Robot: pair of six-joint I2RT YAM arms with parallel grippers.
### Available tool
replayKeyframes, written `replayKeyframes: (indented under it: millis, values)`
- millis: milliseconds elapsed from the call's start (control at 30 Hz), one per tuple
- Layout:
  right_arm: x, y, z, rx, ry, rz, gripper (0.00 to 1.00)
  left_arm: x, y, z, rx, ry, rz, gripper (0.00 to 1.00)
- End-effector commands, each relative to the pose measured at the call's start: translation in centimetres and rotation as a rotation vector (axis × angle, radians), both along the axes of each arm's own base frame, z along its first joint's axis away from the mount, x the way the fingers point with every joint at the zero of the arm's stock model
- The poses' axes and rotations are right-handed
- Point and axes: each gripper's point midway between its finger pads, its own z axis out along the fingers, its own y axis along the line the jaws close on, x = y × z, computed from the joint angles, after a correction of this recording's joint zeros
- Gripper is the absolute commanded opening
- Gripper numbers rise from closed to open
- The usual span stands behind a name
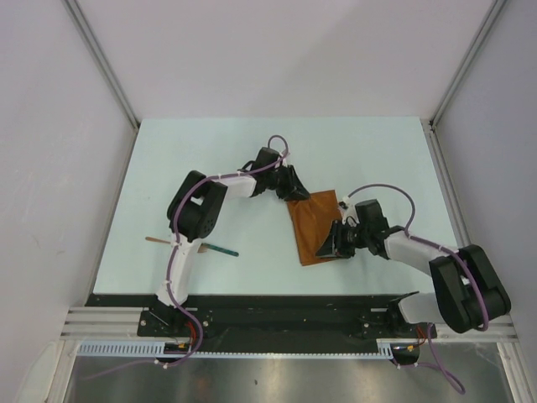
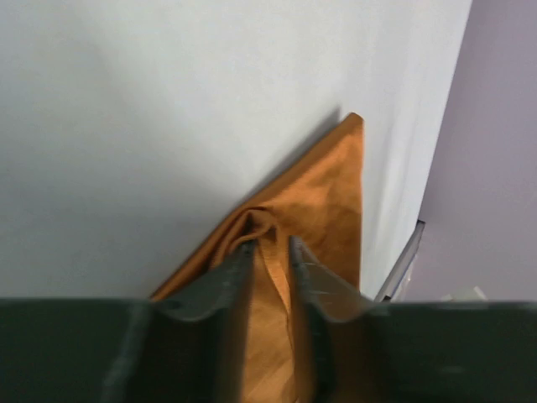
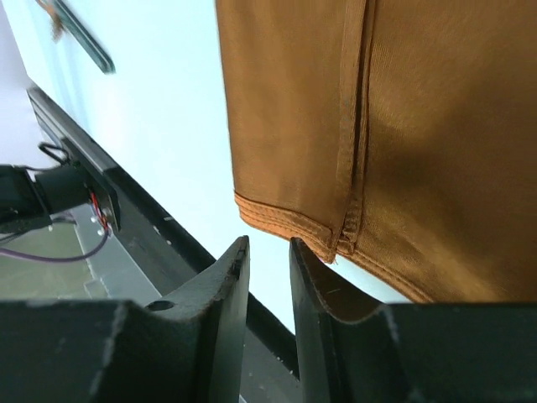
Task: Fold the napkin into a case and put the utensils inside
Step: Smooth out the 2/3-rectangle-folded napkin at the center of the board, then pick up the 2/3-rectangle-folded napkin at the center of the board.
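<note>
The rust-orange napkin (image 1: 315, 225) lies folded into a layered rectangle at the table's middle. My left gripper (image 1: 295, 195) is at its far left corner, slightly open around a bunched fold of the napkin (image 2: 327, 193), with cloth between the fingers (image 2: 270, 243). My right gripper (image 1: 329, 248) hovers at the napkin's near edge. In the right wrist view its jaws (image 3: 268, 243) stand narrowly apart and empty, just short of the hemmed napkin edge (image 3: 336, 109). The utensils lie beneath my left arm: a teal-handled one (image 1: 220, 248) and a pale wooden one (image 1: 158, 240).
The table's black front rail (image 1: 277, 300) runs below the napkin and shows in the right wrist view (image 3: 126, 210). The teal utensil (image 3: 84, 38) appears at that view's top left. White walls enclose the table on three sides.
</note>
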Motion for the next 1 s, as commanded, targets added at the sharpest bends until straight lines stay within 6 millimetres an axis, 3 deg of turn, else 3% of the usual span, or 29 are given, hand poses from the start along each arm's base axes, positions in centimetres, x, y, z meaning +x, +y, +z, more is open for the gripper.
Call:
replayKeyframes:
  millis: [0,133,200,233,267,333,367,433,500,600,700,867,933,967]
  values:
    - [3.0,-1.2,3.9,-0.014,-0.105,-0.059,0.32,0.8,0.1,3.9,0.01,-0.114,-0.032,0.37]
    - [4.9,-4.0,5.5,-0.047,-0.131,-0.192,0.39,0.4,0.1,9.5,0.008,-0.21,-0.055,0.55]
    - [5.6,-6.0,6.0,-0.059,-0.133,-0.266,0.48,-0.2,0.1,10.9,0.019,-0.237,-0.068,0.66]
    - [5.8,-6.7,5.9,-0.069,-0.133,-0.29,0.55,-0.7,-0.1,11.5,0.024,-0.255,-0.085,0.67]
    - [5.9,-7.4,5.8,-0.082,-0.144,-0.297,0.57,-1.1,-0.1,12.9,0.025,-0.284,-0.085,0.69]
    - [6.0,-9.0,5.3,-0.108,-0.129,-0.334,0.62,-2.7,0.0,13.2,0.057,-0.285,-0.099,0.69]
    - [6.0,-9.6,5.2,-0.115,-0.124,-0.348,0.63,-3.1,0.3,14.4,0.062,-0.316,-0.084,0.7]
    - [6.2,-10.8,4.8,-0.119,-0.117,-0.378,0.65,-5.3,0.5,13.7,0.093,-0.312,-0.098,0.69]
    - [6.3,-10.9,4.9,-0.11,-0.11,-0.389,0.68,-7.2,1.3,13.6,0.124,-0.325,-0.089,0.67]
    - [6.5,-11.2,4.1,-0.127,-0.087,-0.407,0.69,-10.4,0.9,13.1,0.13,-0.332,-0.108,0.62]
    - [6.1,-11.6,2.8,-0.143,-0.04,-0.444,0.68,-14.6,-1.4,12.6,0.145,-0.382,-0.169,0.6]
    - [5.2,-12.9,0.7,-0.199,0.036,-0.559,0.66,-17.8,-4.3,10.6,0.269,-0.5,-0.201,0.66]
    - [5.0,-14.0,0.6,-0.232,0.063,-0.621,0.66,-19.0,-5.6,8.8,0.347,-0.542,-0.206,0.71]
    - [4.8,-14.9,0.9,-0.233,0.07,-0.664,0.66,-19.1,-6.5,9.1,0.364,-0.571,-0.199,0.72]
